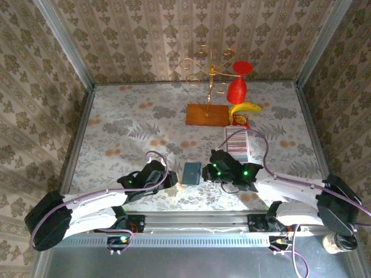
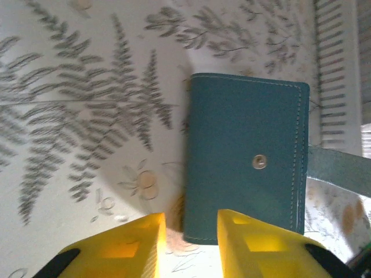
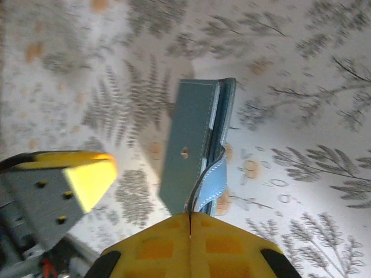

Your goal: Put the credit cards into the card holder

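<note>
The teal card holder [image 1: 191,172] lies closed on the floral cloth between my two grippers. In the left wrist view the card holder [image 2: 246,156] shows its metal snap [image 2: 259,163], and my left gripper [image 2: 191,234] stands open at its near left corner, the yellow fingers apart. My right gripper [image 3: 190,219] is shut on the holder's light-blue clasp tab [image 3: 213,184], which arches up from the card holder [image 3: 191,145]. In the top view the right gripper [image 1: 207,172] sits at the holder's right edge and the left gripper [image 1: 172,178] at its left. The credit cards [image 1: 236,141] stand stacked in a white tray.
The white tray [image 1: 237,155] sits behind the right arm. Further back stand a gold wire stand [image 1: 210,69] on a brown base [image 1: 207,114], a red goblet [image 1: 237,87] and a banana [image 1: 246,108]. Patterned walls enclose the table on three sides.
</note>
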`<state>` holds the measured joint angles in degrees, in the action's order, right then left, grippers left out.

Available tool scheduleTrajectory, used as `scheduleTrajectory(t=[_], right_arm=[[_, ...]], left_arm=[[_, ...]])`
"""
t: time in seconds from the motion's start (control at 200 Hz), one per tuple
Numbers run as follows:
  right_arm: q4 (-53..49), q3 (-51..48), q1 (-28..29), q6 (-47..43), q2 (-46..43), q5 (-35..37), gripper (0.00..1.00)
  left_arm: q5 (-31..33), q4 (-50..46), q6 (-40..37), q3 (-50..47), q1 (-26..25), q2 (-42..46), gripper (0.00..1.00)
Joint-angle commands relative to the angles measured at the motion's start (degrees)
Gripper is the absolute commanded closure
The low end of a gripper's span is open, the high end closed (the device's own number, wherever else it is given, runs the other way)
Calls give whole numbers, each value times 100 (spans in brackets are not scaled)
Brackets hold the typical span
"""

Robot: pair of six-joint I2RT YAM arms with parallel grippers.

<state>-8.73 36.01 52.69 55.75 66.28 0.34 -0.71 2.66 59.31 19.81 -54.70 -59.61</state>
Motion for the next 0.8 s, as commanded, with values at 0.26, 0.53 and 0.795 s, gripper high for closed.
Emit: scheduleTrajectory(t=[0.26, 0.53, 0.795], right_arm=[[494, 259, 143, -138, 60, -317, 100], [645, 258, 163, -123, -95, -341, 100], [662, 223, 169, -90, -32, -329, 100]], left_arm=[[-316, 544, -217, 336, 18, -302, 35], [-439, 598, -376, 532, 24, -556, 25], [-419, 474, -428, 603, 38, -749, 32]])
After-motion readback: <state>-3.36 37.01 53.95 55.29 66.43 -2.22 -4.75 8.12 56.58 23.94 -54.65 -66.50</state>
